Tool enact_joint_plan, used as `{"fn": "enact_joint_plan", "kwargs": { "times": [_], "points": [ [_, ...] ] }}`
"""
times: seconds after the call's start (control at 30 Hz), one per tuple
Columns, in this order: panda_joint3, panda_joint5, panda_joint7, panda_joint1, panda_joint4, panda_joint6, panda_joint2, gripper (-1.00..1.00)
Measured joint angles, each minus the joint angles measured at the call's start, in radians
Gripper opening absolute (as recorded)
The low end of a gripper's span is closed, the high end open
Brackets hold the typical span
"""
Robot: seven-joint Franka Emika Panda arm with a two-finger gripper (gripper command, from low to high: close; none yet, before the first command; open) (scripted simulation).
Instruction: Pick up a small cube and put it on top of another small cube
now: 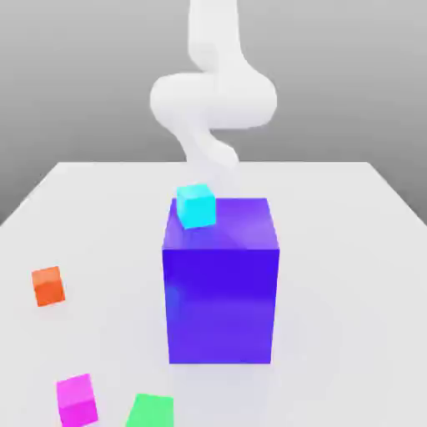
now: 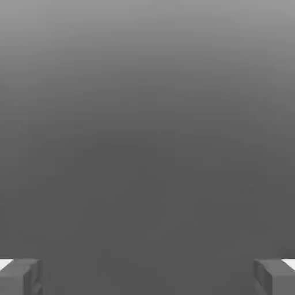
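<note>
The cyan cube [image 1: 196, 207] sits on top of the big blue block [image 1: 221, 300], over toward the exterior view's left edge of its upper face and turned a little. The block stands on the white table [image 1: 350, 292]. Three more small cubes lie there, apart from one another: the orange cube [image 1: 48, 286] at the exterior view's left, the magenta cube [image 1: 77, 402] nearer the camera, and the green cube [image 1: 151, 411] beside it to the right, partly cut off. The arm [image 1: 213, 100] rises behind the block. The gripper [image 2: 147, 278] is spread wide, holding nothing.
</note>
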Motion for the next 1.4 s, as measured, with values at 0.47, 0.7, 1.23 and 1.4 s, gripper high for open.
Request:
{"fn": "enact_joint_plan", "kwargs": {
  "times": [0.47,0.7,1.23,1.4],
  "points": [
    [-0.083,0.143,0.250,-0.077,-0.028,0.163,0.517,0.00],
    [-0.115,0.157,0.414,-0.131,-0.043,0.249,0.765,0.00],
    [-0.142,0.189,0.582,-0.183,-0.028,0.469,1.184,-1.00],
    [-0.160,0.167,0.599,-0.170,-0.039,0.433,1.138,-1.00]
  ]
}}
